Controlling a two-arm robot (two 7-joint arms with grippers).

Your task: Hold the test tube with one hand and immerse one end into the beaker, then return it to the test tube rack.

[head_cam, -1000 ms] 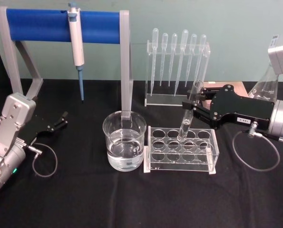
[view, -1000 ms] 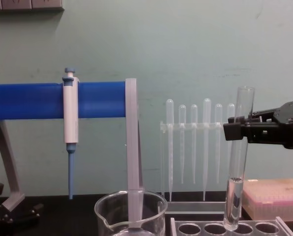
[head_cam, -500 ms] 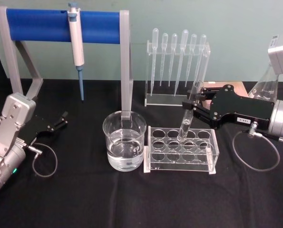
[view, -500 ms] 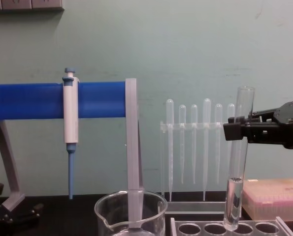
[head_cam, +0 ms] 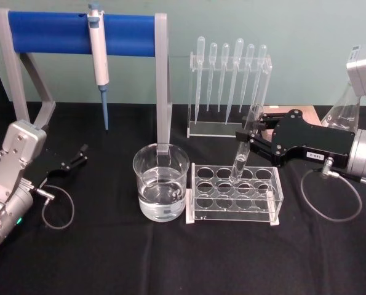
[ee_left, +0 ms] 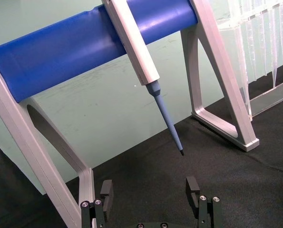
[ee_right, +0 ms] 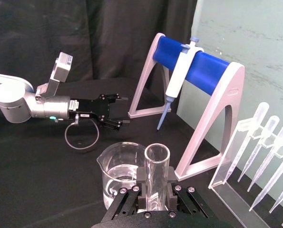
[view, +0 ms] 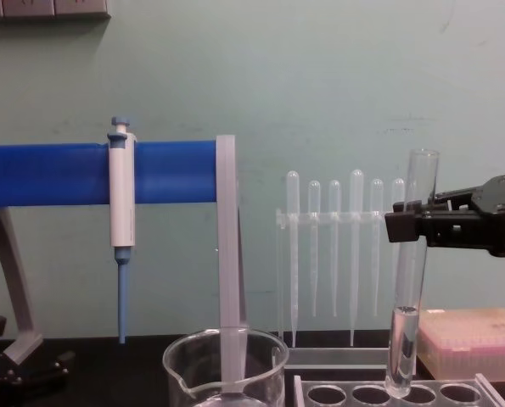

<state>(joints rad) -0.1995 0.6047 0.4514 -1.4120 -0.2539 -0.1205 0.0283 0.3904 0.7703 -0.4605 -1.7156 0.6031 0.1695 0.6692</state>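
The test tube (head_cam: 240, 157) is a long clear glass tube with a little liquid in its rounded bottom. It stands nearly upright, its lower end at a back hole of the clear rack (head_cam: 234, 210). My right gripper (head_cam: 248, 136) is shut on the tube's upper part, below the rim. The chest view shows the tube (view: 409, 288) in that gripper (view: 407, 227), and the right wrist view shows its open rim (ee_right: 157, 155). The beaker (head_cam: 161, 189), part full of water, stands left of the rack. My left gripper (head_cam: 80, 154) rests open near the table's left side, its fingers (ee_left: 192, 186) holding nothing.
A blue-barred stand (head_cam: 78, 32) holds a white-and-blue pipettor (head_cam: 98, 55) behind the beaker. A clear holder with several bulb pipettes (head_cam: 229, 86) stands behind the rack. A glass flask (head_cam: 344, 114) and a pink tip box (view: 473, 339) sit at the right.
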